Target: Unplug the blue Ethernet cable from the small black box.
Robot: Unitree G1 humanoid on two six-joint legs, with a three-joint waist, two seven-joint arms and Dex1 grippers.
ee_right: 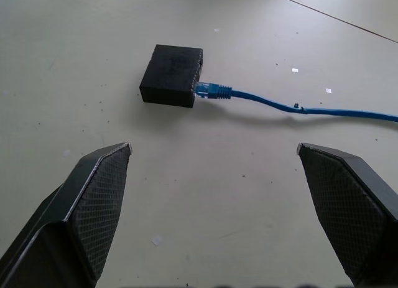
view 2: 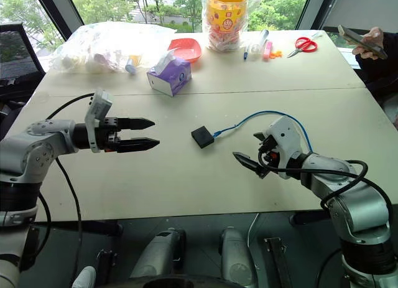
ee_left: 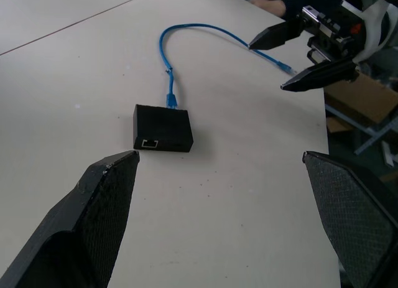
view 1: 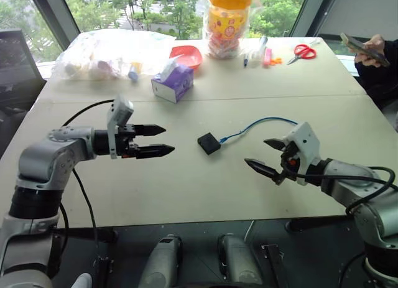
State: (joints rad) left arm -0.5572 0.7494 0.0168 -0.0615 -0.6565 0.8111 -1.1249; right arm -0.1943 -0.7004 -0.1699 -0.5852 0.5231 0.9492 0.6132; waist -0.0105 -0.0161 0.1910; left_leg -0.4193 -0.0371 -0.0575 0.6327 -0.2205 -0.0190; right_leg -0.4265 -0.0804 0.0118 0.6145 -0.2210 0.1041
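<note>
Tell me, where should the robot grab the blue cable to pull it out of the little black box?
Probably at the plug end of the blue Ethernet cable, right where it enters the small black box. It's stiff there, while the rest is floppy. The open right gripper sits on the cable's side, so it might come from there, while the open left gripper steadies the box.

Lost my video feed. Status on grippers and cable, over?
Left gripper and right gripper open, empty, flanking small black box. Blue Ethernet cable still plugged in. Nothing in the way.
</note>
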